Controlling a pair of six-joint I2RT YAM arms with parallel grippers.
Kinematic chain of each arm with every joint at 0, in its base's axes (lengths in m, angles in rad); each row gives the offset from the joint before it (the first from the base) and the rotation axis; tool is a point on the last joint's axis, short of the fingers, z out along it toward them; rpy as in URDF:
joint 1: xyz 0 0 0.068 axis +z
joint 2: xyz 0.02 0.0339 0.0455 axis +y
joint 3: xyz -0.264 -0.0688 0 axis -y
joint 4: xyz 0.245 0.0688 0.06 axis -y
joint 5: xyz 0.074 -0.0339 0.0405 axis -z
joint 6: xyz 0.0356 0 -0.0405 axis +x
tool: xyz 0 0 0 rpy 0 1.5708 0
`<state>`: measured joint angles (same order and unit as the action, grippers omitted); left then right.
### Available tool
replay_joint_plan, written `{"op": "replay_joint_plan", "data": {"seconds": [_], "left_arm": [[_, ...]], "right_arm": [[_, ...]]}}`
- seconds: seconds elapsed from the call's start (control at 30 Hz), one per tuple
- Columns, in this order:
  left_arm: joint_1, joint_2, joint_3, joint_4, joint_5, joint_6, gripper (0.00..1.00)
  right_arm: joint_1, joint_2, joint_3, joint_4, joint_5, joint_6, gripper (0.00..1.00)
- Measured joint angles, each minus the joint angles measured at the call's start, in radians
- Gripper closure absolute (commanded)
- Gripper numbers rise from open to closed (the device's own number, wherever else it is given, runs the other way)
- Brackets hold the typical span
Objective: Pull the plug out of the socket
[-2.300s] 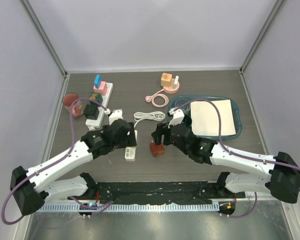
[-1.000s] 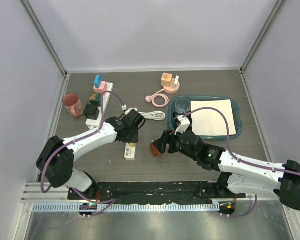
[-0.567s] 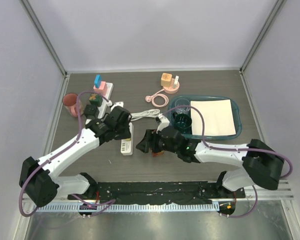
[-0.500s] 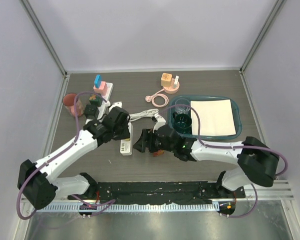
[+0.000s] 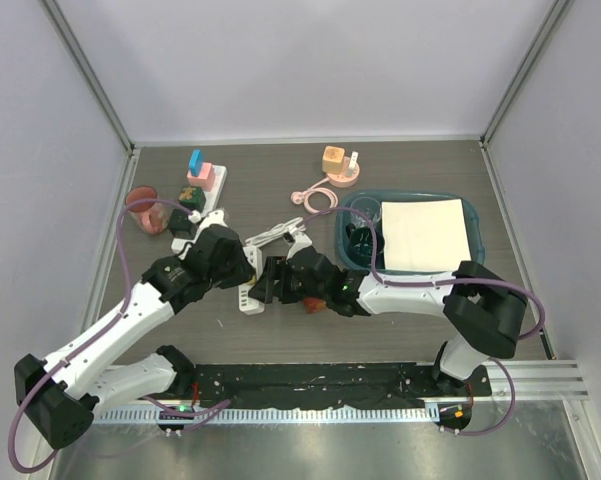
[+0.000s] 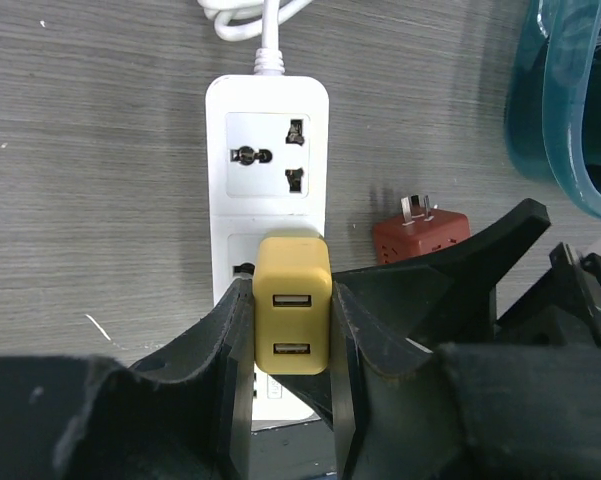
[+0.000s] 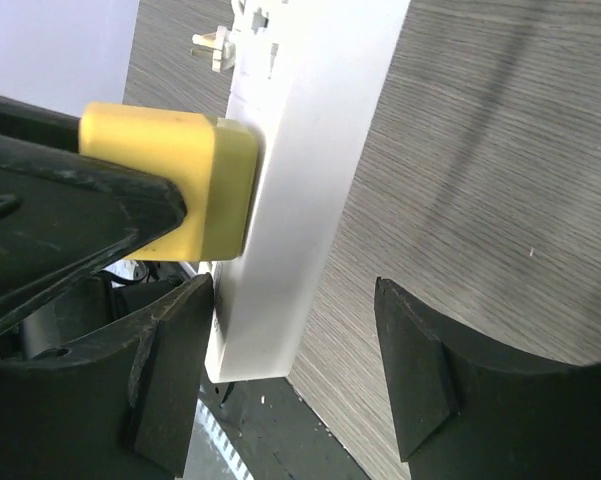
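The left gripper [image 6: 291, 335] was clamped on the small yellow plastic USB charger plug [image 6: 292, 300], which sat seated in the long white plastic power strip [image 6: 267, 170] mid-table. The right gripper [image 7: 295, 370] stood open, its fingers [image 7: 170, 365] straddling the strip's near end without gripping it.

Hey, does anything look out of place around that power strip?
A red plug lies loose beside the power strip, prongs bare, plugged into nothing. Otherwise nothing stands out: the yellow plug sits square in the strip, gripped by the left claw.
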<state>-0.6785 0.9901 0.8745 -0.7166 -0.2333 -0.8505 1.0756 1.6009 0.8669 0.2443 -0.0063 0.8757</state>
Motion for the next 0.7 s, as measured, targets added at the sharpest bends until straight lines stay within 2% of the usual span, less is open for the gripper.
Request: {"op": "replay_joint_plan", "data": {"seconds": [0.1,0.2,0.23,0.3,0.33,0.37,0.7], "left_arm": [[0.0,-0.013,0.0,-0.007,-0.006,-0.004,1.0],[0.0,-0.013,0.0,-0.011,-0.01,-0.006,1.0],[0.0,-0.013,-0.001,-0.014,-0.01,-0.007,1.0],[0.0,-0.014,-0.002,-0.02,-0.014,-0.006,1.0],[0.0,-0.016,-0.003,-0.023,-0.017,-0.008,1.0],[0.003,-0.018,-0.003,-0.023,-0.021,-0.008,1.0],[0.005,-0.018,0.004,-0.063,-0.054,0.001,1.0]], "right_arm": [[0.002,0.017,0.006,0.007,-0.006,0.014,0.39],[0.008,0.029,0.009,0.032,-0.019,0.026,0.57],[0.01,0.034,0.01,0.044,-0.025,0.027,0.72],[0.01,0.039,0.01,0.054,-0.029,0.033,0.83],[0.009,0.044,0.01,0.051,-0.027,0.045,0.93],[0.006,0.051,0.01,0.056,-0.031,0.054,0.98],[0.008,0.087,0.01,0.111,-0.034,0.103,0.99]]}}
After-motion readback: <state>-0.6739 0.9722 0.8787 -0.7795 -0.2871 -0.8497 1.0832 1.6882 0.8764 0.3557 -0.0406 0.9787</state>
